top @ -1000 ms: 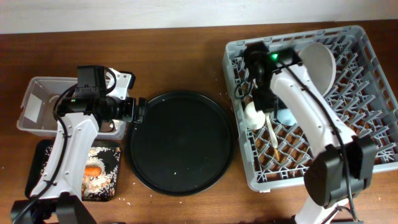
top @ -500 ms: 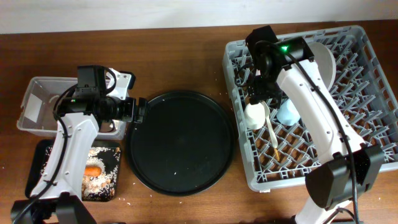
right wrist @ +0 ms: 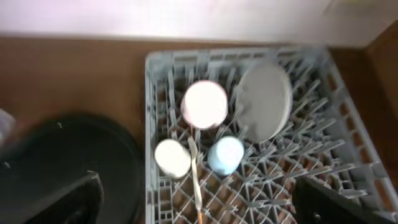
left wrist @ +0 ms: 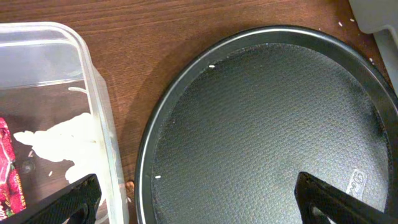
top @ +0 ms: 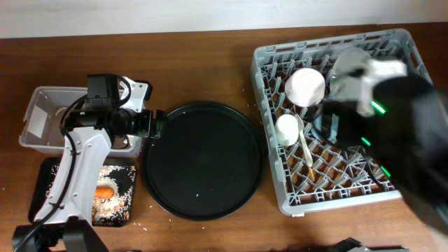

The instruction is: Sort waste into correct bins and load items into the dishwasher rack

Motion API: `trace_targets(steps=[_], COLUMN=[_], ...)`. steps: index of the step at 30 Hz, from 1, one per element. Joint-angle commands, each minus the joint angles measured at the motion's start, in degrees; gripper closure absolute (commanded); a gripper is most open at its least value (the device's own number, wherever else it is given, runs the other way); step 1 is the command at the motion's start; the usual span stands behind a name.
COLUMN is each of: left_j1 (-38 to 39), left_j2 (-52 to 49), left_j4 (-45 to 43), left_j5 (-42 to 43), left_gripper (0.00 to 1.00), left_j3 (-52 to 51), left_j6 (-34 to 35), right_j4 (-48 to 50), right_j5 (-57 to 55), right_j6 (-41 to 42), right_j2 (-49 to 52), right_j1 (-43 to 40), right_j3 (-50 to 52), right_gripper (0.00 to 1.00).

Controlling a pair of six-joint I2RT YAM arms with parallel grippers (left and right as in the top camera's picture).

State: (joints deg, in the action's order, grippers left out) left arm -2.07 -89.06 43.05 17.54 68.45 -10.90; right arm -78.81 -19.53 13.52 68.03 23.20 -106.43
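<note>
Overhead: straight down on the whole bench (top: 210, 70). Left wrist: close, steeply down past the left tool (left wrist: 200, 202), round black tray (left wrist: 261, 124) ahead, clear tub (left wrist: 99, 106) to its left. Right wrist: high, blurred, dishwasher rack (right wrist: 323, 168) ahead of the right tool (right wrist: 199, 205); same tray at its left.

Brown wood desk (top: 203, 63) carries: clear tub (top: 49, 91) far left, shallow black tray (top: 42, 189) just in front of it, round black tray (top: 203, 161) centre, grey rack (top: 258, 91) right. Tub and round tray near, not touching.
</note>
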Motion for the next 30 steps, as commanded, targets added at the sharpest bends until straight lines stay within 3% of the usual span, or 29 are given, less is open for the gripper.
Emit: trace_targets(steps=[1,4,7,10,16,18,30], left_j1=[-0.3,-0.3,-0.3,-0.3,-0.3,-0.3,-0.3], left_j2=[-0.1,-0.1,-0.1,-0.1,-0.1,-0.1,-0.1], left_j4=[-0.2,-0.2,-0.2,-0.2,-0.2,-0.2,-0.2], left_j5=[0.2,0.2,0.2,0.2,0.2,0.2,0.2], left_gripper=[0.01,0.01,0.01,0.01,0.01,0.01,0.01], left_j3=[-0.3,-0.3,-0.3,-0.3,-0.3,-0.3,-0.3], left_j6=[-0.3,-0.3,-0.3,-0.3,-0.3,-0.3,-0.3], right_j4=[0.2,1.9,13.8,27.2,67.4,74.6,74.5], right_j5=[0.0,0.5,1.6,5.6,20.0,20.3,17.6], right_j6=[0.4,0.4,0.4,0.4,0.5,0.4,0.3], right_j2=[-11.6,-24.2,-44.1,-57.5,-66.0,-67.8,-67.8], right_j1=[0.0,0.0,-2.8,-8.2,-16.0,-17.0,-18.0], right_j3=[0.8,8.1,30.2,51.4,87.4,93.3,106.1], right_gripper=[0.01,0.01,0.01,0.01,0.01,0.01,0.01])
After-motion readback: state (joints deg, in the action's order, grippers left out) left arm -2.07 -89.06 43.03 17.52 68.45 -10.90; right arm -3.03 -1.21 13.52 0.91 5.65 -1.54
